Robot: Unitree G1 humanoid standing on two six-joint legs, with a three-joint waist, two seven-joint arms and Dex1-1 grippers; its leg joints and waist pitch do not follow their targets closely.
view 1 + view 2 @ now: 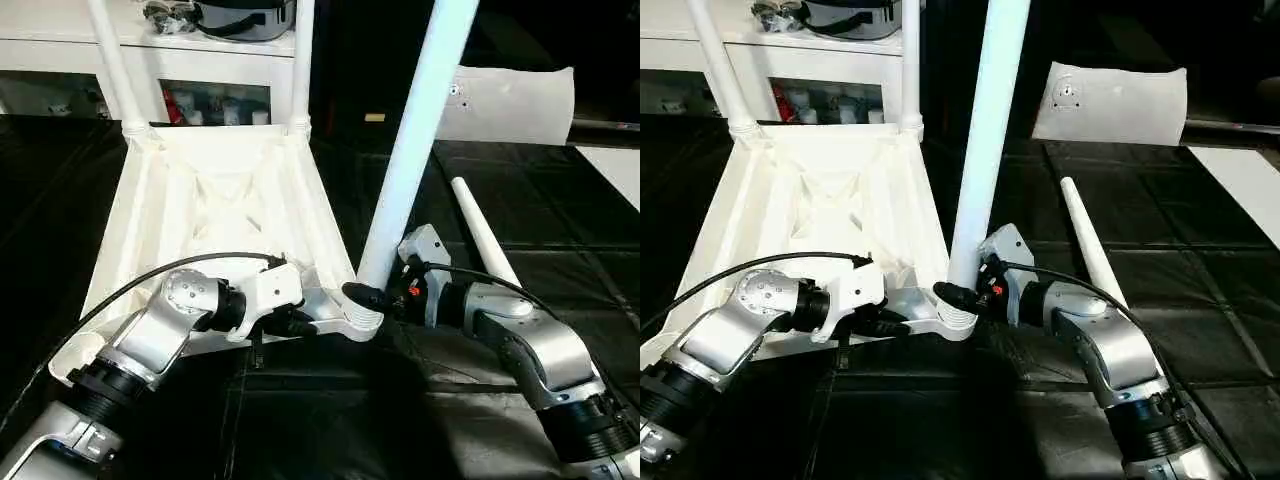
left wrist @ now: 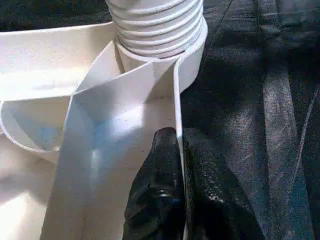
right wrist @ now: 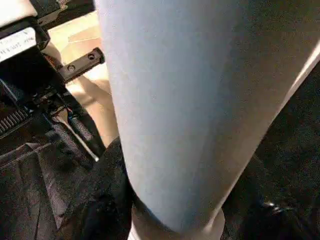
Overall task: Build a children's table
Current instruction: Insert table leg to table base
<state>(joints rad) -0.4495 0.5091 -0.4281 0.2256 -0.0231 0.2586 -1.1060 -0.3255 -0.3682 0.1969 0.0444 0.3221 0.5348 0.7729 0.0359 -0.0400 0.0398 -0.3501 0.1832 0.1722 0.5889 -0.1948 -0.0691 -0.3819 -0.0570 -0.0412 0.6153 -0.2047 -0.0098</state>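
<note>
The children's table lies upside down on the black mat, its ribbed underside facing up. Two legs stand in the far corner sockets. A third leg stands slightly tilted in the near right socket. My right gripper is shut on this leg just above the socket, and the leg shows close up in the right wrist view. My left gripper is shut on the tabletop's thin side wall next to that socket. The fourth leg lies loose on the mat to the right.
A white cabinet with dark gear on top stands behind the tabletop. A flat white bag lies at the back right. A white sheet shows at the right edge. Black mat surrounds the work.
</note>
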